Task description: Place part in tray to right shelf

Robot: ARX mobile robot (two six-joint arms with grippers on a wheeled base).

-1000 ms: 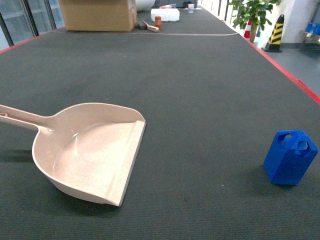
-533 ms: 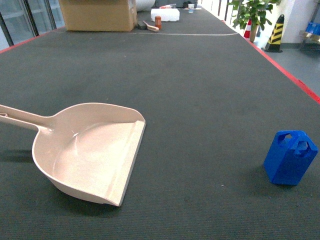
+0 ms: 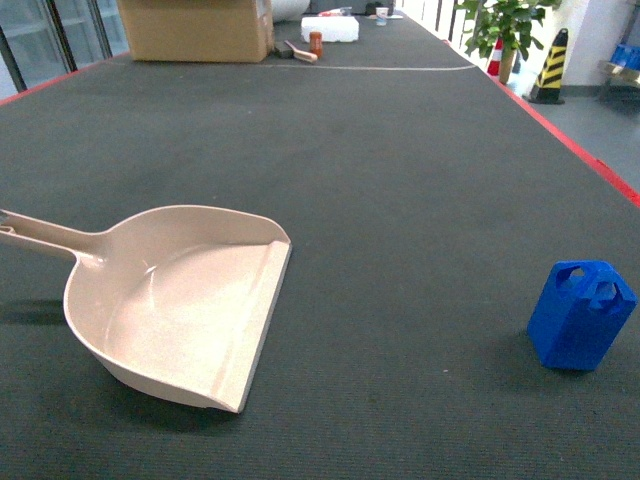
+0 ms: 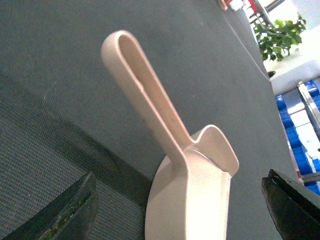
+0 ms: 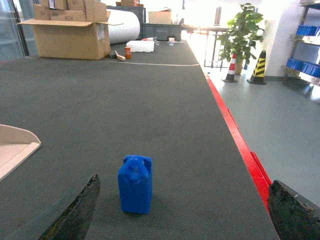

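The part (image 3: 581,315), a small blue block with bevelled top corners and a hole through its top, is standing upright on the dark mat (image 3: 400,180) at the right of the head view, well apart from the tray (image 3: 175,305), with bare mat lying between them. In the right wrist view the part (image 5: 135,183) is sitting straight ahead of the right gripper (image 5: 182,212), whose two dark fingers (image 5: 75,210) are showing only at the lower corners of the frame, spread wide to either side of the block and touching nothing. The tray, a beige scoop with raised curved sides, is lying flat on the mat at the left, its flat front lip facing the part and its long handle running off the left edge of the head view. The left wrist camera is looking along that handle (image 4: 145,95) toward the pan; the left gripper (image 4: 180,212) is hanging just above it with its fingers (image 4: 65,212) set wide apart at the bottom corners, gripping nothing. A red strip (image 5: 240,145) is edging the mat on the right side. At the far end a cardboard box (image 3: 195,28), a white box (image 3: 330,28) and a small orange container (image 3: 316,42) are resting, and beyond the edge a potted plant (image 3: 505,25) and a yellow-and-black cone (image 3: 550,65) are standing on the grey floor. Blue crates (image 4: 295,127) on racking are showing at the right of the left wrist view.
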